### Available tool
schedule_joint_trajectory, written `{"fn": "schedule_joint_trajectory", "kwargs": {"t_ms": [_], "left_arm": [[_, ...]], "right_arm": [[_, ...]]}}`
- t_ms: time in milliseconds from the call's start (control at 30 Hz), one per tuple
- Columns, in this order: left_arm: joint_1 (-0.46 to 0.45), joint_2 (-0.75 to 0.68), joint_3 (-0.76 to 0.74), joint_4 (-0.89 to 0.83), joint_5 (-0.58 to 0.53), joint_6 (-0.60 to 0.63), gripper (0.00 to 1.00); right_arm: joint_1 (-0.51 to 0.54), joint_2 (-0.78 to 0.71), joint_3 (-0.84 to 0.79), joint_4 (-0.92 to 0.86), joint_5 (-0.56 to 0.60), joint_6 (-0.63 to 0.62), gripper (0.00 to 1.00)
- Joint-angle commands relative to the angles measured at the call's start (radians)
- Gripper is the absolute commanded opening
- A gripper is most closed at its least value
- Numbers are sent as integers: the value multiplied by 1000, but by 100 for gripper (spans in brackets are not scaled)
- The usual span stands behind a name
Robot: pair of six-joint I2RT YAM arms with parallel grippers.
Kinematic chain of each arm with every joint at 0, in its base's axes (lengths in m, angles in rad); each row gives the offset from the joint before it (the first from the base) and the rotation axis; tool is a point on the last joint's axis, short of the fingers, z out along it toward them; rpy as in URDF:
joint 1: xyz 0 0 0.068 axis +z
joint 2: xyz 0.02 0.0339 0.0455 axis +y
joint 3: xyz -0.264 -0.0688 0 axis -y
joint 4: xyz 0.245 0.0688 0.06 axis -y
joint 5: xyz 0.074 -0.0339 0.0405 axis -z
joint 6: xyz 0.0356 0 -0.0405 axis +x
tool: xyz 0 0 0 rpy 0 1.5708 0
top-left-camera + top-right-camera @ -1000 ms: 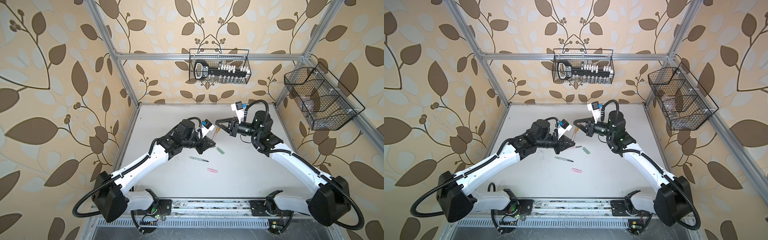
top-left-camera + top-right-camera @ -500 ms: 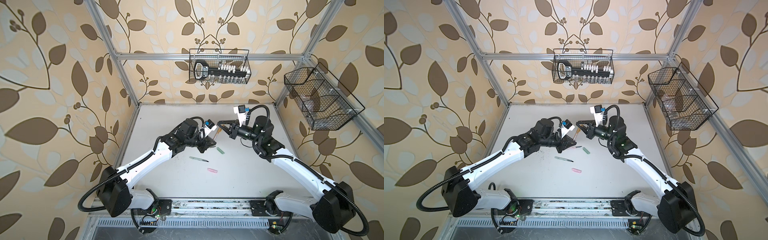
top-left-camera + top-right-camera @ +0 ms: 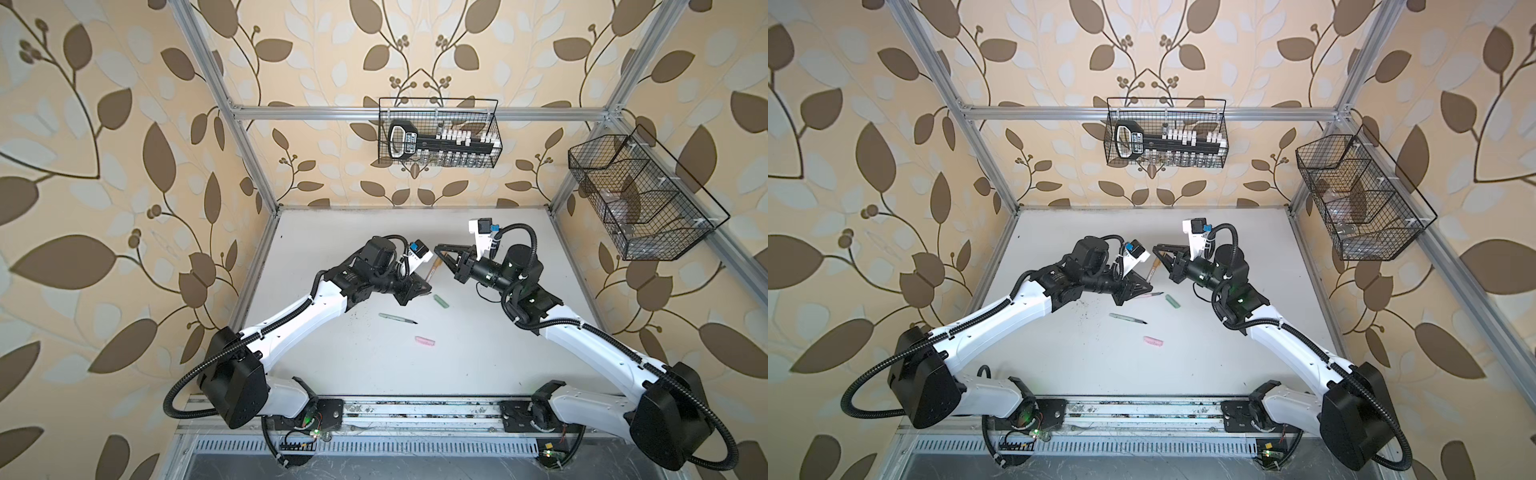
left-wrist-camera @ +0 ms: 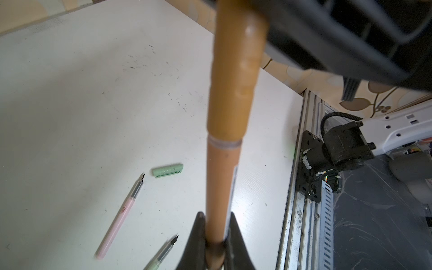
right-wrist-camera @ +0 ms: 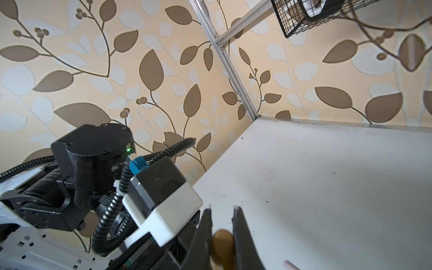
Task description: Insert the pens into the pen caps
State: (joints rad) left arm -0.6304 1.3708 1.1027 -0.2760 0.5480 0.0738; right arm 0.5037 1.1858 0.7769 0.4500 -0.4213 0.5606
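My left gripper [image 4: 215, 215] is shut on the rear of the tan-brown pen [image 4: 222, 187], held above the table in both top views [image 3: 432, 270] [image 3: 1153, 269]. The tan-brown cap [image 4: 236, 81] covers the pen's front end and meets the barrel at a pale ring. My right gripper [image 5: 222, 209] is shut on that cap [image 5: 223, 243]. The two grippers [image 3: 424, 286] [image 3: 440, 249] face each other. On the table lie the green pen [image 3: 397, 318], the green cap [image 3: 441, 301], the pink cap [image 3: 425, 340] and the pink pen [image 4: 119, 217].
The white table [image 3: 478, 357] carries dark scuff marks. A wire basket [image 3: 438, 137] hangs on the back wall and another wire basket [image 3: 640, 199] on the right wall. An aluminium rail [image 3: 415, 411] runs along the front edge.
Both arms have come down a little, with the pen and cap still held between them. Neither grip has changed.
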Motion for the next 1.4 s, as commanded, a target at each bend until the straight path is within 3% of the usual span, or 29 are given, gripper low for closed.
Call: {"fn": "schedule_joint_trajectory", "kwargs": {"t_ms": [0,400,733,1000,1033,1100,1167,1233,1367], "left_arm": [[55,-48,175,369,-34,-74,0],[63,-64,215,356,-50,-37,0],[93,-79,207,409,-48,-84,0],[91,-87,136,318,7,-122,1],[92,-96,108,308,-2,-139,12],[89,-124,54,275,-3,-149,15],[89,-162,8,235,-25,-150,27],[89,-198,-29,194,-36,-153,52],[89,-259,-89,161,-31,-183,84]], "right_arm": [[63,42,-91,-232,-120,-18,0],[121,65,-84,-355,-93,-7,0],[174,18,-91,-405,-12,27,0],[51,-36,-18,-443,21,-4,0],[33,-38,-3,-446,20,-7,0],[8,-42,35,-460,19,-24,0],[-11,-42,76,-486,21,-39,0],[-30,-45,111,-501,16,-49,0],[-37,-53,163,-539,21,-68,0]]}}
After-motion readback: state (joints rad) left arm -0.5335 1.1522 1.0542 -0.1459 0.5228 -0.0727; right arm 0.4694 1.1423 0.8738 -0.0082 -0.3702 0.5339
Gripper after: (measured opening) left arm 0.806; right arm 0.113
